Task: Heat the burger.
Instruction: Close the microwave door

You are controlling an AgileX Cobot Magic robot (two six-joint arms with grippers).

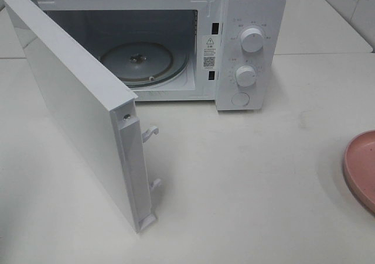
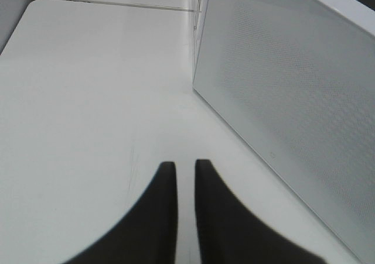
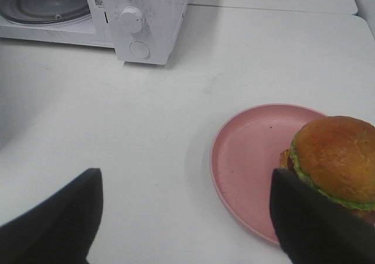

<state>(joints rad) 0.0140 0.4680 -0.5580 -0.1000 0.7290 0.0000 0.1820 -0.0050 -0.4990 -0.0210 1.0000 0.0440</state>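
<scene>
Oddly, neither arm shows in the high view, so only the wrist cameras tell how each end effector stands. From above, the white microwave (image 1: pixel 176 41) sits toward twelve o'clock on the pale desk (image 1: pixel 246 199), its door (image 1: pixel 76 109) swung wide toward seven o'clock and its glass turntable (image 1: pixel 140 62) bare inside; the top of the oven is cut off by the frame. At three o'clock only a sliver of the pink plate (image 1: pixel 362 167) enters the picture, and the burger cannot be seen there at all. The right wrist view fills that gap: the burger (image 3: pixel 337 158) sits on the right side of the plate (image 3: pixel 246 158), its glossy bun and green lettuce edge clear, though its lower part is hidden behind a dark finger and cropped by the edge. The right end effector (image 3: pixel 187 217) hangs with its two fingers spread wide, nothing between them, one finger just overlapping the burger in the picture; whether it touches cannot be told. The left end effector (image 2: pixel 185 185) has its fingers drawn almost together with a thin strip of desk showing between them and nothing gripped, beside the outer face of the open door (image 2: pixel 293 112).
</scene>
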